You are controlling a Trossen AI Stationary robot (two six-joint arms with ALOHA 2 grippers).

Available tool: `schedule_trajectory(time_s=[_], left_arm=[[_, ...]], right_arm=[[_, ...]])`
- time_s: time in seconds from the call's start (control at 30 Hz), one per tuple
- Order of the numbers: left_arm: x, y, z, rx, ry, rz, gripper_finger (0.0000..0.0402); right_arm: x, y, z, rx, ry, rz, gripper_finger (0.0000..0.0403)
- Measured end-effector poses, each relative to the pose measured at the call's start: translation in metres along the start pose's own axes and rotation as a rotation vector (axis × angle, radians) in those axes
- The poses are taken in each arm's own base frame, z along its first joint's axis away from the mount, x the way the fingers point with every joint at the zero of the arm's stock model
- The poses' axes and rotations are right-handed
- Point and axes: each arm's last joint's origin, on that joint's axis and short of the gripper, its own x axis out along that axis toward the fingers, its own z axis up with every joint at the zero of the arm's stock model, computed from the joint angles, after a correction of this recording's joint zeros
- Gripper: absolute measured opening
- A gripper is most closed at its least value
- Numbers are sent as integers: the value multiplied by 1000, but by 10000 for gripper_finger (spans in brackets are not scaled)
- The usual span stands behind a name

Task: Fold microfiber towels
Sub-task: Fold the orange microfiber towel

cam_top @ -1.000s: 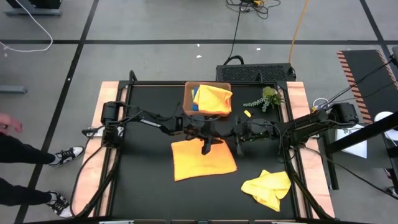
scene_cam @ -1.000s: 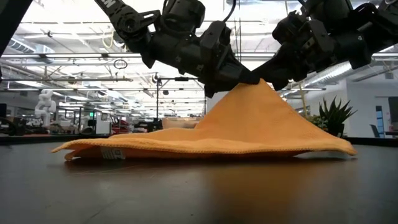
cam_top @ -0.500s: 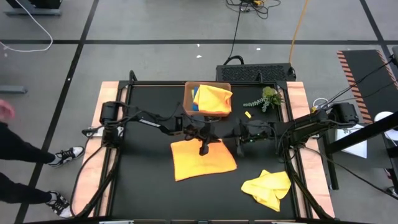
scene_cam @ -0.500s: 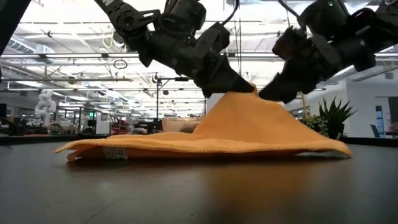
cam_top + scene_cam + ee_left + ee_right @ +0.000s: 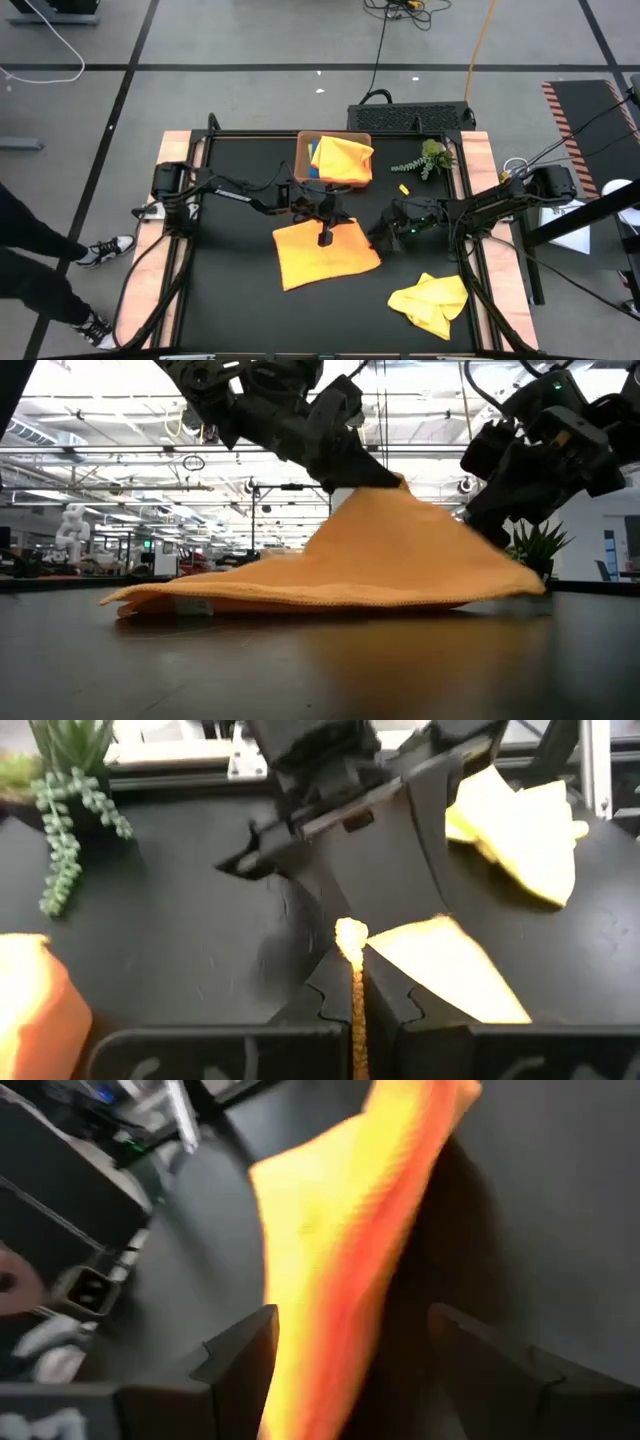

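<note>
Black worktop [image 5: 230,300] bearing five items. Orange towel [image 5: 325,256] spread flat directly beneath the left claw [image 5: 324,237], one edge raised. Crumpled yellow towel [image 5: 430,301] near the right claw [image 5: 385,233]. Brown tray [image 5: 303,160] and plant sprig [image 5: 428,159] lie beyond both claws.

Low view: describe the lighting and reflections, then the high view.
Low view: bright ceiling lights behind leave the arms as dark shapes; the orange towel throws a faint orange sheen on the table. High view: even light, soft shadows.
</note>
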Motion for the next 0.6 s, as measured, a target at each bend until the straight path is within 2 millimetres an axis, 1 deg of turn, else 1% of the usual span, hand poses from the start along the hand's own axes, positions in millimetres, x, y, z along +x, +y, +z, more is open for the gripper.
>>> schedule_trajectory(time_s=[0.13,0.33,0.6], left_arm=[[-3,0,7,20,-31,12,5],[-9,0,12,47,-41,32,6],[-16,0,19,71,-61,37,6]], right_arm=[[-2,0,-5,24,-2,29,253],[4,2,-11,32,20,42,253],[17,-9,-25,59,44,-49,253]])
